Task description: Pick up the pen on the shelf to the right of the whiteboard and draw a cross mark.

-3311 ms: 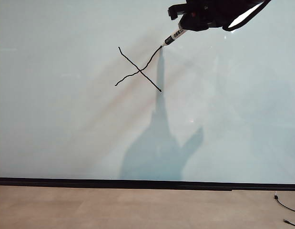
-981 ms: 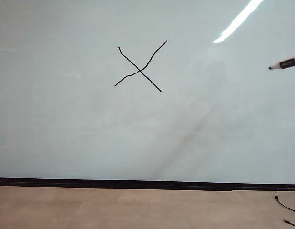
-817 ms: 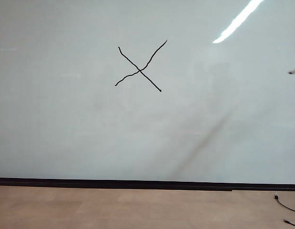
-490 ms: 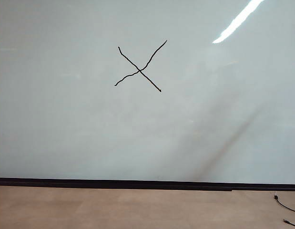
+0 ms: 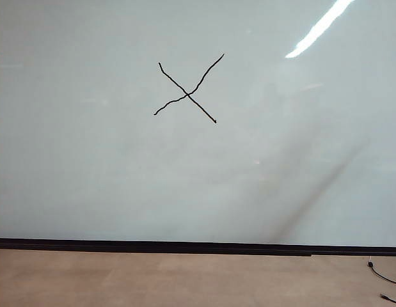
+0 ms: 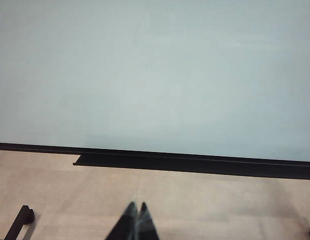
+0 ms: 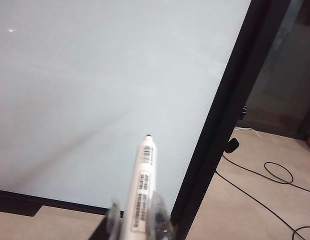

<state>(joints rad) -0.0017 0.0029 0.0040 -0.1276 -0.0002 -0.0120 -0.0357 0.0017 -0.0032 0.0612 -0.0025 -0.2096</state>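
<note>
Glossy and pale grey-white, the large flat whiteboard (image 5: 89,179) filled the exterior view, a black strip edging its base above the matte tan floor (image 5: 185,278). High on it, left of centre, sat the thin black cross mark (image 5: 188,96), two slightly wavy strokes. Neither arm showed in that view. By its wrist view, the left gripper (image 6: 136,209) pointed low over the floor toward the board, its dark jaws pressed together. The right gripper (image 7: 137,220) pinched the slim white-barrelled pen (image 7: 142,187), whose fine black tip aimed at the board near its black side frame.
</note>
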